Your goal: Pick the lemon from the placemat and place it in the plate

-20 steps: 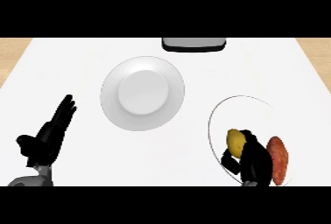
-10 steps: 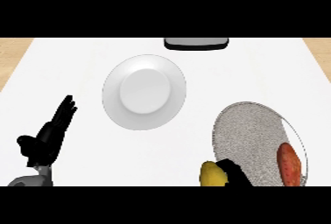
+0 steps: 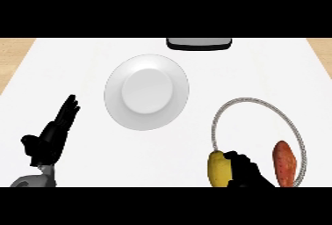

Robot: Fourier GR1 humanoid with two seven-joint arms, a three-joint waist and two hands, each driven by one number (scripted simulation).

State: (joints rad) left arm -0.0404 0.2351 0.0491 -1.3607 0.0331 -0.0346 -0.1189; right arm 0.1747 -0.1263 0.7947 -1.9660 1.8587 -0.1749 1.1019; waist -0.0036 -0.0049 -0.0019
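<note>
The yellow lemon (image 3: 220, 168) is held at the lower edge of the head view, over the left rim of the round placemat (image 3: 259, 103). My right hand (image 3: 245, 170) is curled round the lemon from its right side. The white plate (image 3: 147, 92) lies up and to the left of the lemon, with nothing on it. My left hand (image 3: 53, 137) rests open at the lower left, fingers pointing up, away from the plate.
An orange-red oblong vegetable (image 3: 285, 163) lies on the right part of the placemat. A dark grey object (image 3: 198, 43) sits at the counter's far edge, above the plate. Wooden floor shows past the counter's left and right corners.
The lemon has gone with my right hand from the middle of the placemat down and left to its left rim. The left hand has stayed still.
</note>
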